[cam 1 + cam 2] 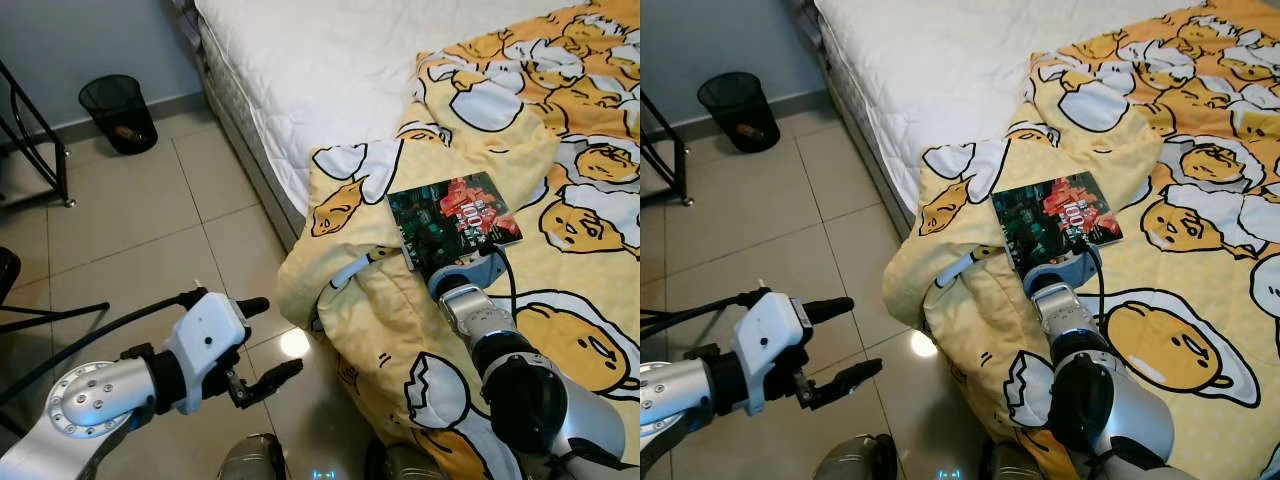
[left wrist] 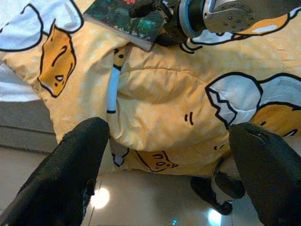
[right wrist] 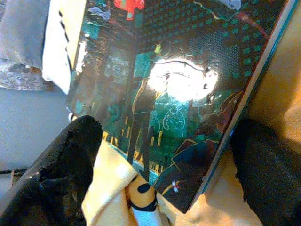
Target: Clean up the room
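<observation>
The book (image 1: 453, 218) lies flat on the yellow egg-print blanket (image 1: 560, 140) at the bed's edge, and I judge it thin, light, fairly stiff and glossy enough to slip, sitting on soft cloth that gives under a push. My right pincer (image 1: 462, 262) stands spread at its near edge, fingers either side, nothing grasped; pinching that edge looks best. My left pincer (image 1: 262, 340) hangs open over the floor tiles (image 1: 140, 230).

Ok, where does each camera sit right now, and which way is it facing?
Head stereo pair: looks down at the bed; both silver arms show, left gripper over the floor tiles.
Left wrist: looks past its own black fingers at the yellow blanket.
Right wrist: close on the book, a finger on each side.
Shared: book and blanket.
</observation>
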You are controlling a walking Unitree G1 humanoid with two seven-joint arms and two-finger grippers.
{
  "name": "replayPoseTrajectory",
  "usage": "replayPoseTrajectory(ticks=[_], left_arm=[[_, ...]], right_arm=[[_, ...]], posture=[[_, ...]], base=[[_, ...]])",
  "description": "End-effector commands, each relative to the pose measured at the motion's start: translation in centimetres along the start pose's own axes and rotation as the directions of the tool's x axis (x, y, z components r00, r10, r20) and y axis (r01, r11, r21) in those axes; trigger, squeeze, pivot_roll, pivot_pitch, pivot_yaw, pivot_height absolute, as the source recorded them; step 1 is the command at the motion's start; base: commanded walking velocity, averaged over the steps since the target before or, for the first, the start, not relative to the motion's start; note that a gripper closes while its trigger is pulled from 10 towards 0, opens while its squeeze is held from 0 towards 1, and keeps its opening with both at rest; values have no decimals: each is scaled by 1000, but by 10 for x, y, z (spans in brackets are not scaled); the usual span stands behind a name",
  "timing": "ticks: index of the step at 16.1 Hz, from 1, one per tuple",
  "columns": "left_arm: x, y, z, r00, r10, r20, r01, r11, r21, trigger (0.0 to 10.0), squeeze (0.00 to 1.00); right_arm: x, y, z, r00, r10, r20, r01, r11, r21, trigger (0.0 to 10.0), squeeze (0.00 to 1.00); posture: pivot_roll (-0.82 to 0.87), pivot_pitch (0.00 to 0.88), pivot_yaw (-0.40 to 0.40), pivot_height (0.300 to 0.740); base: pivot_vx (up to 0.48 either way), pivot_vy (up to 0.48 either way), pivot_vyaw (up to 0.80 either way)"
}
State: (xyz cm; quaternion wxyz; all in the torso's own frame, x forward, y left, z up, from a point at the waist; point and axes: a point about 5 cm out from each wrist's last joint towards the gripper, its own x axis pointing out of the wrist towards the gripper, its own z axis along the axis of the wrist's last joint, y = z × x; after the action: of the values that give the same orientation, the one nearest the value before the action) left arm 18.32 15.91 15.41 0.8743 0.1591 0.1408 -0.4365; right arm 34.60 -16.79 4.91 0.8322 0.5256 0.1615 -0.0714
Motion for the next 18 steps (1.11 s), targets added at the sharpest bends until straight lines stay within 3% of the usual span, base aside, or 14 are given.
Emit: replayPoseTrajectory(ticks=[1, 4, 7, 10, 13, 15, 18], left_arm=[[-3, -1, 2, 1000, 7, -4, -7, 1000, 9, 10000, 663], [-5, -3, 4, 1000, 10, -7, -10, 1000, 12, 10000, 659], [-12, -4, 3, 999, 10, -31, -9, 1000, 27, 10000, 663], [-12, -2, 5, 999, 25, -26, -24, 999, 26, 10000, 659], [-14, -4, 6, 999, 29, -19, -28, 999, 19, 10000, 663], [-15, -4, 5, 999, 27, -22, -26, 1000, 17, 10000, 663], [-15, -4, 6, 999, 31, -23, -30, 999, 16, 10000, 663]], right_arm=[[1, 2, -10, 999, -25, -23, 25, 1000, 4, 10000, 0], [-1, -5, -20, 993, -114, -30, 113, 993, -25, 10000, 0], [-1, -4, -31, 988, -147, -38, 148, 989, 21, 10000, 0], [7, 24, -24, 999, -34, 16, 31, 984, 175, 10000, 0], [11, 42, -4, 992, 30, 125, -67, 949, 308, 10000, 0], [12, 44, 2, 988, 36, 151, -82, 948, 308, 10000, 0], [10, 35, 7, 982, -24, 188, -42, 938, 343, 10000, 0]], posture=[[220, 198, 26, 740], [242, 188, 28, 740], [269, 171, 29, 740], [273, 167, 25, 740], [272, 159, 27, 740], [276, 161, 31, 740], [280, 160, 30, 740]], base=[[0, 0, 0], [0, 0, 0], [0, 0, 0], [0, 0, 0], [0, 0, 0], [0, 0, 0], [0, 0, 0]])
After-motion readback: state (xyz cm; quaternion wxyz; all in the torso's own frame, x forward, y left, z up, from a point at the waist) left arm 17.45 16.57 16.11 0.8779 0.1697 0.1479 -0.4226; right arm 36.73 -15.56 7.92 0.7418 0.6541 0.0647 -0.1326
